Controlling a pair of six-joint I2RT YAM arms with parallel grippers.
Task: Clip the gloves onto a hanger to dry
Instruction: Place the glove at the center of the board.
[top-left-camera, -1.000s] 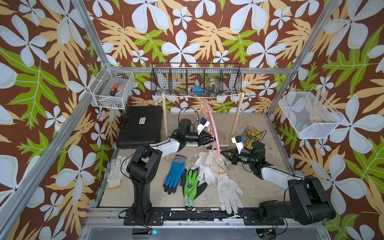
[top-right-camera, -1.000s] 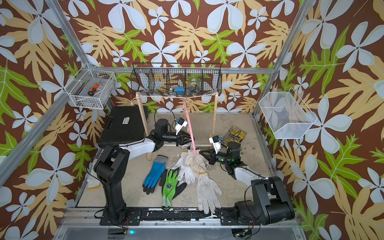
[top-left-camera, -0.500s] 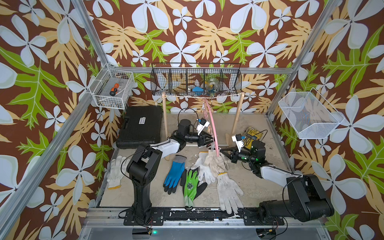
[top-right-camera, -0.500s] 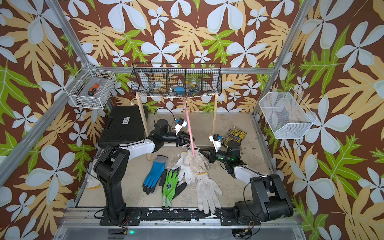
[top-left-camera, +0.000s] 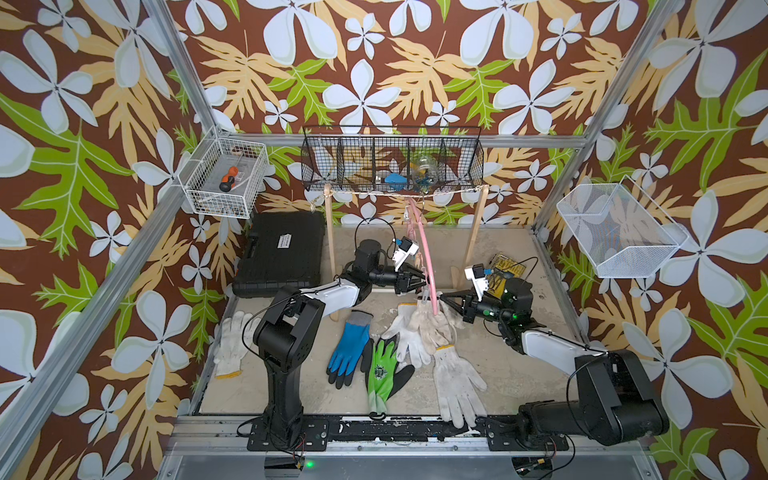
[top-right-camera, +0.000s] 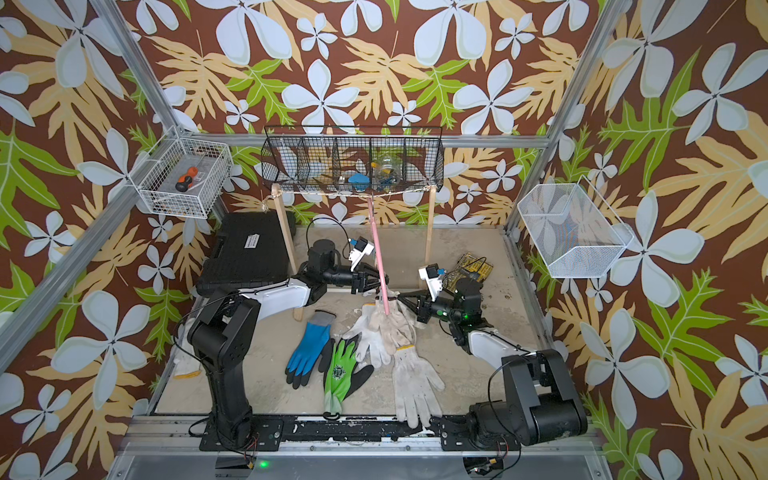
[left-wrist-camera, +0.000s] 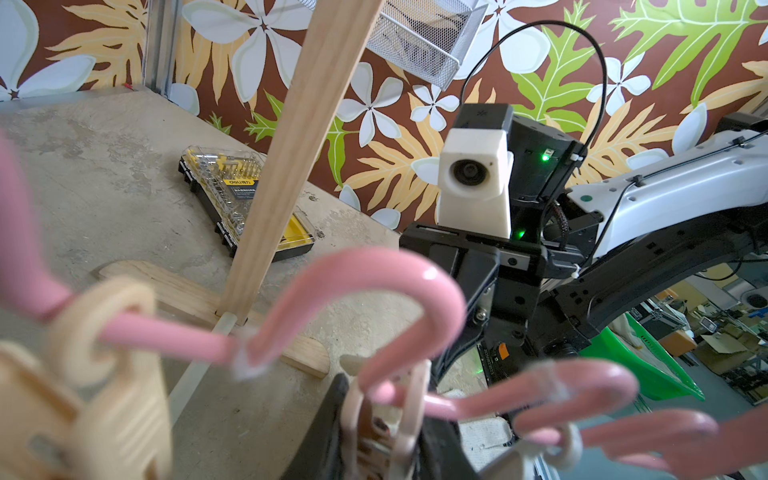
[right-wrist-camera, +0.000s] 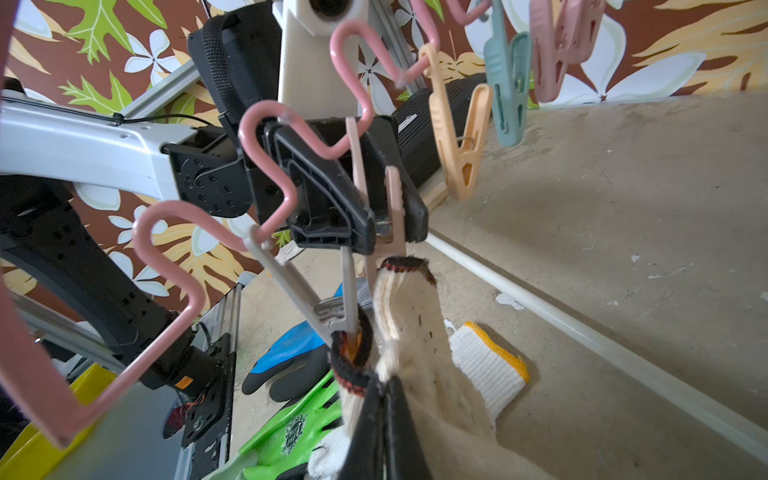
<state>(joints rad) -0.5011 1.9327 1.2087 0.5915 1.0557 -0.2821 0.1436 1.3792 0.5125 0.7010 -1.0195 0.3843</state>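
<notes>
The left gripper (top-left-camera: 419, 279) is clenched on a pale clip (right-wrist-camera: 395, 199) of the pink wavy hanger (left-wrist-camera: 374, 264), which hangs at the middle from the rack string. The right gripper (top-left-camera: 444, 296) pinches a dirty beige glove (right-wrist-camera: 409, 320), its dark-edged cuff just under that clip.

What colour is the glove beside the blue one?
The glove is neon green and black; a top view shows it best.

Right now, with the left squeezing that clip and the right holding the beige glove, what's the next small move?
Probably raise the right gripper slightly, feeding the beige glove's cuff up between the pale pink clip's tips. The left gripper pinches that clip's handles, and the cuff edge sits just at the tips, not clearly inside.
</notes>
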